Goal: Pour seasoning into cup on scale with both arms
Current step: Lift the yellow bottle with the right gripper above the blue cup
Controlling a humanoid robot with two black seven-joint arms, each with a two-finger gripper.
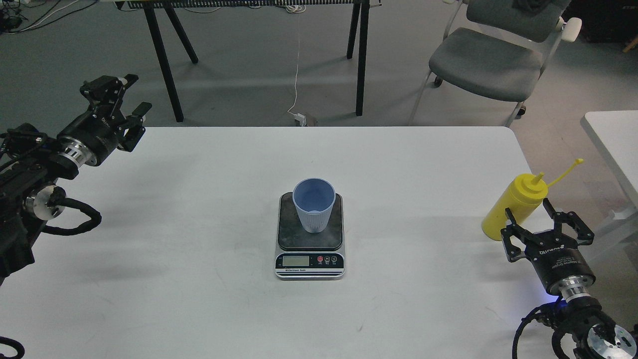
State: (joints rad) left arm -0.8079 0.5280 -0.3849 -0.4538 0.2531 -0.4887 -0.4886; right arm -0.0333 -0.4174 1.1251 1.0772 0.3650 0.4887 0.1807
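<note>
On the far left, the left end effector (130, 102) is up in the air at the back left corner of the white worktop (199, 224). Its fingers are spread apart and there is nothing between them. It is well apart from all the things of the task.

In the middle of the worktop sits the scale (310, 234). Its dark plate faces up, and its little display and buttons face the robot. The light-blue cup (314, 204) stands upright on the plate, toward the back of it. The inside of the cup looks plain blue, so it seems to have nothing in it yet.

At the right edge of the worktop stands the yellow seasoning bottle (513, 207). It looks a bit tilted from this view. Its thin tip cap sticks out to the right on its tether, so the nozzle looks uncovered. The right end effector (546, 224) is just beside the bottle, on the near side. Its fingers are spread wide. They do not seem to press on the bottle, but it is hard to tell if one finger touches it.

The task looks like it is only at the start. The cup is already on the scale, so that part is ready. The bottle is not yet held, not yet lifted and not yet over the cup. Nothing is poured yet.
</note>
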